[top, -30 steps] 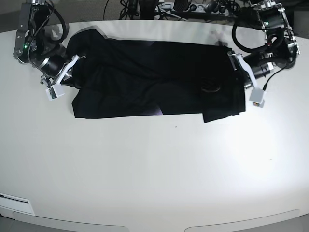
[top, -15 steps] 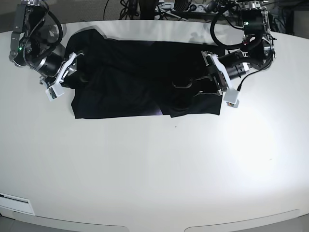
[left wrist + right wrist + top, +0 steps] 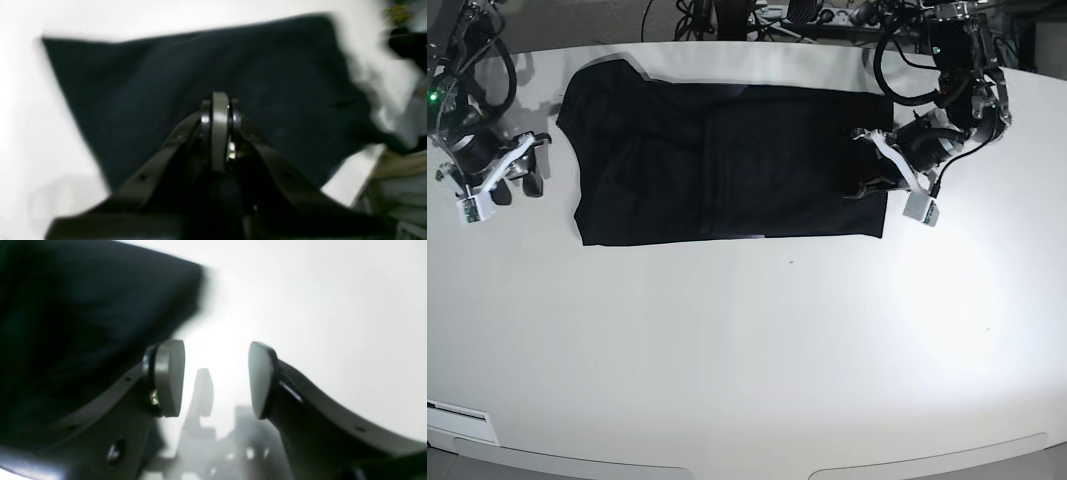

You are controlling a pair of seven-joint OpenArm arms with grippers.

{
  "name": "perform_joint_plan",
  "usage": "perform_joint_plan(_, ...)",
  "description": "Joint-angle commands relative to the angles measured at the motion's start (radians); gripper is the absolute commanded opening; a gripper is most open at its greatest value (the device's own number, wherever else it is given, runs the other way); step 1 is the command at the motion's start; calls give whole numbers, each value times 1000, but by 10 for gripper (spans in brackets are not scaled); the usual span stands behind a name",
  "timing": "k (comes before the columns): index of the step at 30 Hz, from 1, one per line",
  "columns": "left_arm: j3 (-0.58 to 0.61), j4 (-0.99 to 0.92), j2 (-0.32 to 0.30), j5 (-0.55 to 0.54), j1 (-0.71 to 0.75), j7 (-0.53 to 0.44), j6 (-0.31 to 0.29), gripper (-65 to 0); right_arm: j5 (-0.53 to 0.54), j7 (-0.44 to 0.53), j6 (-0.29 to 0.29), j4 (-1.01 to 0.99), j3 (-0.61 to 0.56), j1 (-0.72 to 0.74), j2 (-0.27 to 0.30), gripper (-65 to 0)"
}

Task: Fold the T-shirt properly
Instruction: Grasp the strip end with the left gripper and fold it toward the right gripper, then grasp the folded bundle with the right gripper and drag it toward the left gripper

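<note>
The black T-shirt [image 3: 727, 160] lies flat on the white table [image 3: 747, 350] as a wide folded rectangle. It also fills the left wrist view [image 3: 213, 66] and the upper left of the right wrist view [image 3: 83, 316]. My left gripper [image 3: 864, 185] is at the shirt's right edge. In its wrist view the gripper [image 3: 220, 130] is shut well above the fabric, and no cloth shows between the fingers. My right gripper [image 3: 517, 187] is open and empty over bare table, left of the shirt. Its wrist view [image 3: 217, 378] shows the pads [image 3: 170, 376] apart. The print is hidden.
Cables and a power strip [image 3: 777, 15] lie behind the table's far edge. The table's curved front edge [image 3: 747, 465] runs along the bottom of the base view. Both views from the wrists are blurred.
My left gripper carried the shirt's right end inward, so the shirt is now shorter and flat. My right gripper came off the shirt's left end and moved left onto bare table.
</note>
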Motion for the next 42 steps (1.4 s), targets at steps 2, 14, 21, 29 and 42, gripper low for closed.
perform_joint_plan(2,11,11,-4,19,-8,-23,16,-650,142,-24,5,-52,29,4,13,-255)
perform_joint_plan(14,18,11,-59,13,0,12,41,-650,691,-313,126,-526,30,96,-35,-251)
perform_joint_plan(21,15,14,-135,-140,-6,47,-34,-650,742,-366,153,-544,-70,111,-67,-252)
perform_joint_plan(29,-86,14,-189,-303,-6,72,-71,-650,729,-360,153,-444,-160,112,-66,-491)
perform_joint_plan(42,-237,13,-255,-508,3,197,-79,-650,-16,-203,-10,90,-52,63,83,-650)
